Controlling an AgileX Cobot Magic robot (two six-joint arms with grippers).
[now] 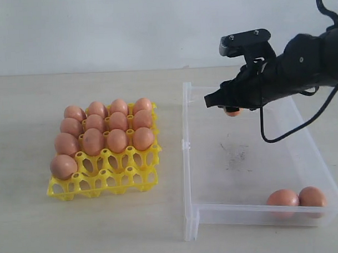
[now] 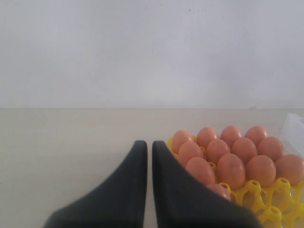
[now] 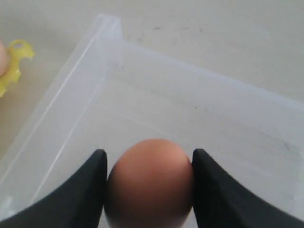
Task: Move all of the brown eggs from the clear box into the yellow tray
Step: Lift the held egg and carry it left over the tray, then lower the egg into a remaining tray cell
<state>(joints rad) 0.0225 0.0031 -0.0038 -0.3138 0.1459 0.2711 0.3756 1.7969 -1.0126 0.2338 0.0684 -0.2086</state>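
The right gripper (image 3: 149,154) is clamping a brown egg (image 3: 149,185) between its two black fingers, one pressing on each flank. It is hanging over the far half of the clear box (image 1: 187,159), and I cannot tell whether the shell is resting on the floor or riding clear of it. The left gripper (image 2: 146,147) is idling with its fingers drawn together to a thin slit, gripping nothing and pointing past the yellow tray (image 1: 104,183) on the table (image 1: 106,234).

By my judgement the task is running into its closing stretch. I am counting thirteen brown eggs (image 1: 93,141) sitting in the tray: three rows of four from the back, plus a lone one at the left end of the next row. Two loose eggs (image 1: 282,199) are lying side by side against the box's near wall, toward its right corner. With the one in the grip, that is leaving three to go — and open cups at the tray's front are waiting for them.

Some of the scene is staying out of sight:
- The right wrist view is cutting off the bottom of the held egg.
- The left arm is not showing in the exterior view at all.
- The left wrist view is catching only part of the tray.
- The right arm (image 1: 311,60) is covering the box's far right corner, so I cannot rule out an egg behind it.
- The dark scuff marks (image 1: 234,155) on the box floor are reading as smudges, not objects.
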